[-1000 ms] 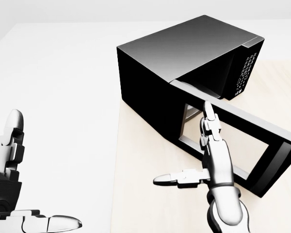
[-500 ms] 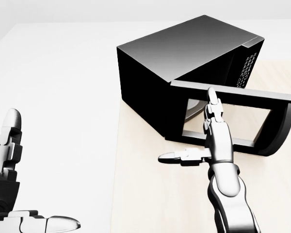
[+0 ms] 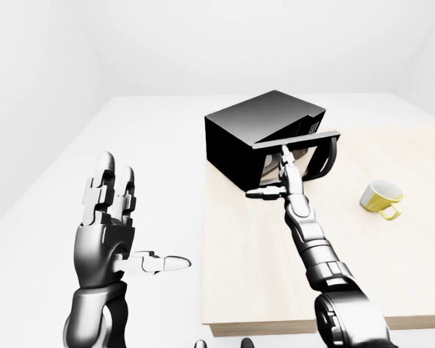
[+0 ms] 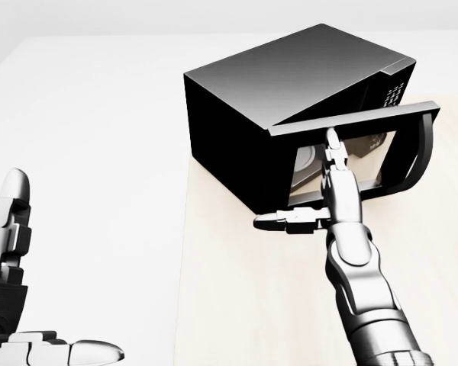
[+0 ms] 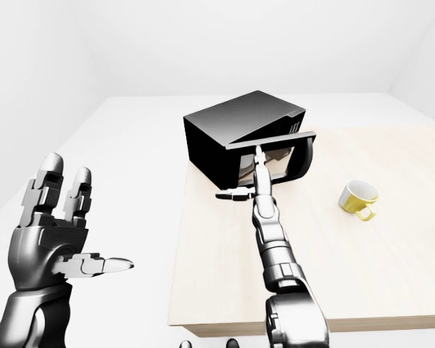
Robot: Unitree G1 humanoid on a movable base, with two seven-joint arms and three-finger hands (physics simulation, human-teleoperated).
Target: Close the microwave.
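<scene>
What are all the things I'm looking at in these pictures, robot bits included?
microwave: one, black, standing at the top left corner of the table in the head view
microwave door: one, black frame with a see-through window, partly open, swung out toward the right of the head view
table: one, pale wood top, filling the right half of the eye views
mug: one, yellow outside and white inside, standing upright on the table to the right of the microwave
right hand: one, silver and black, fingers open, one fingertip pressed against the door window
left hand: one, silver and black, fingers spread open, raised off the table at the left, holding nothing
</scene>
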